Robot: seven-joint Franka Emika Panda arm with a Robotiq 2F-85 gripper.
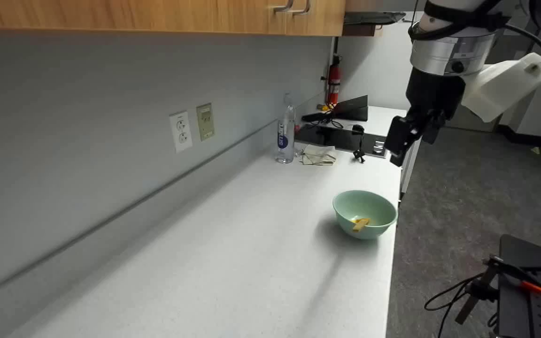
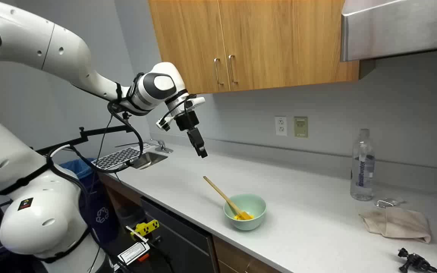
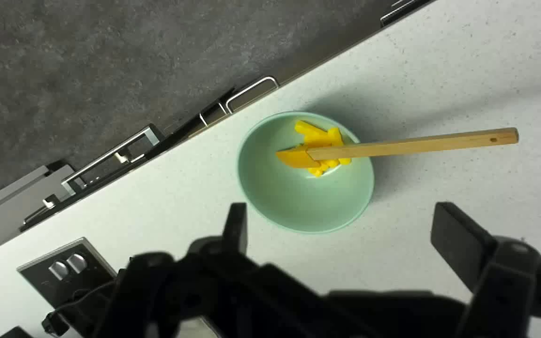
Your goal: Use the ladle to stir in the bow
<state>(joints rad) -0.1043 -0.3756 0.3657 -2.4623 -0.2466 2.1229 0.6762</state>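
The pale mint-green bowl (image 1: 374, 206) (image 2: 247, 224) (image 3: 308, 202) sits upright near the counter's front edge. Inside it lie several bright yellow pieces (image 3: 315, 134). The ladle (image 2: 222, 195) (image 3: 411, 146) leans in the bowl: its yellow-orange head rests among the pieces, and its thin wooden handle sticks out over the rim. In an exterior view the ladle (image 1: 360, 225) looks foreshortened. My gripper (image 1: 413, 149) (image 2: 202, 153) hangs above the counter, apart from bowl and ladle. Its jaws [wide apart in the wrist view] hold nothing; the gripper (image 3: 343, 223) is open.
A clear water bottle (image 1: 285, 141) (image 2: 362, 170) stands by the wall, with a folded cloth (image 1: 318, 155) (image 2: 396, 223) near it. A small black mount (image 2: 417, 261) lies close to the cooktop. Wooden cabinets (image 2: 260, 45) hang overhead. Beyond the sink side rises a grey wall.
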